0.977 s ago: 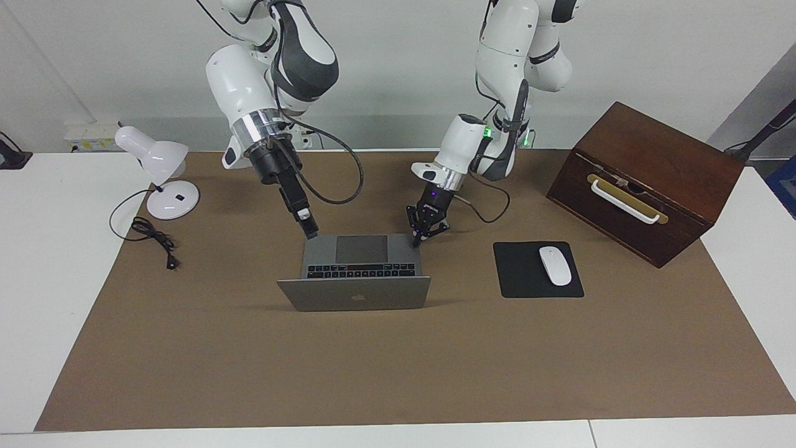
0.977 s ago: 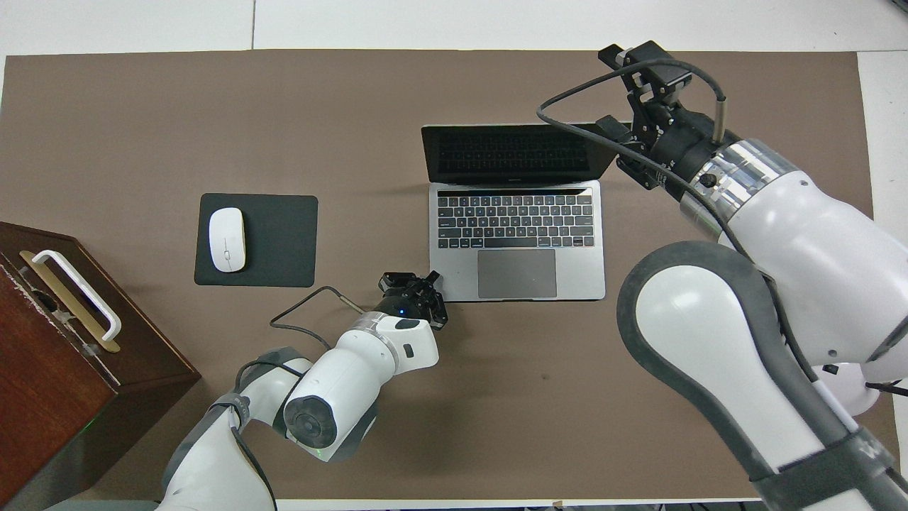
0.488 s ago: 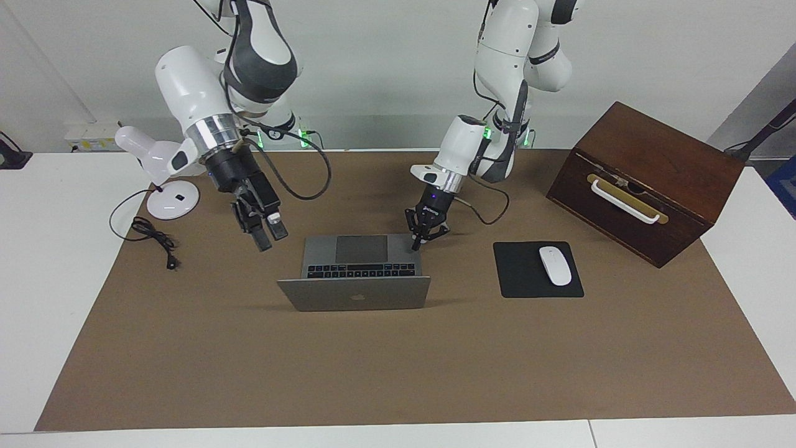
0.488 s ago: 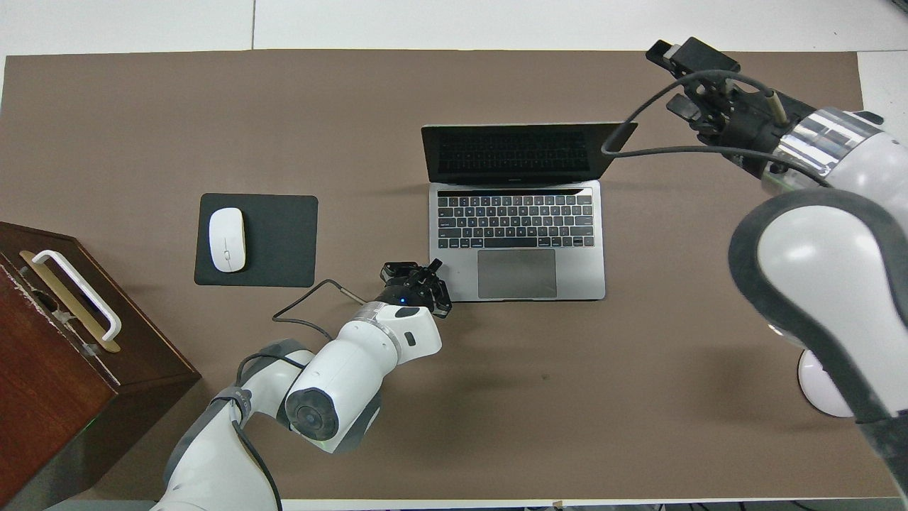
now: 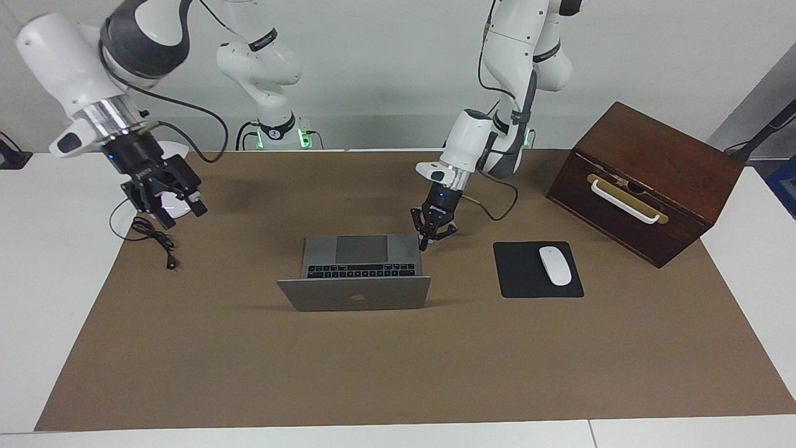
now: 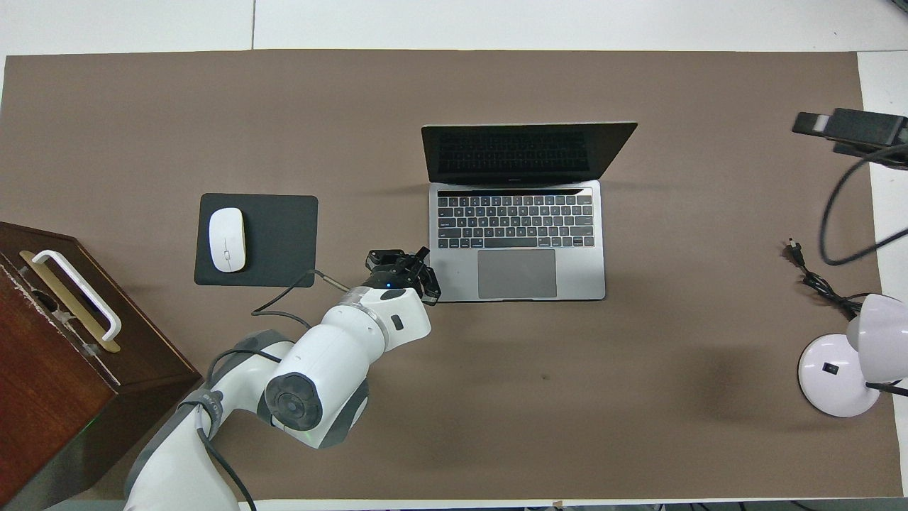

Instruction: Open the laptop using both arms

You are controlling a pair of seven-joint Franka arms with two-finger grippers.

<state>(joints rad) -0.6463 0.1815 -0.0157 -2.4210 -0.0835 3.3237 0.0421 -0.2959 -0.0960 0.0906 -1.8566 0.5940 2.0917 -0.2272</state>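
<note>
The silver-grey laptop (image 5: 354, 294) stands open in the middle of the brown mat, its lid upright with the logo facing away from the robots. Its keyboard and trackpad show in the overhead view (image 6: 516, 220). My left gripper (image 5: 428, 241) is low at the corner of the laptop's base nearest the robots, toward the left arm's end; it also shows in the overhead view (image 6: 404, 264). My right gripper (image 5: 180, 214) is open and empty, raised over the mat's edge by the lamp, well away from the laptop. It sits at the overhead view's edge (image 6: 819, 137).
A black mouse pad (image 5: 522, 280) with a white mouse (image 5: 555, 266) lies beside the laptop toward the left arm's end. A brown wooden box (image 5: 647, 180) with a white handle stands past it. A white desk lamp (image 6: 844, 369) and its black cord (image 5: 152, 239) are at the right arm's end.
My right arm swung away from the laptop to the lamp end of the table. My left gripper shifted slightly at the base corner. The laptop stayed open.
</note>
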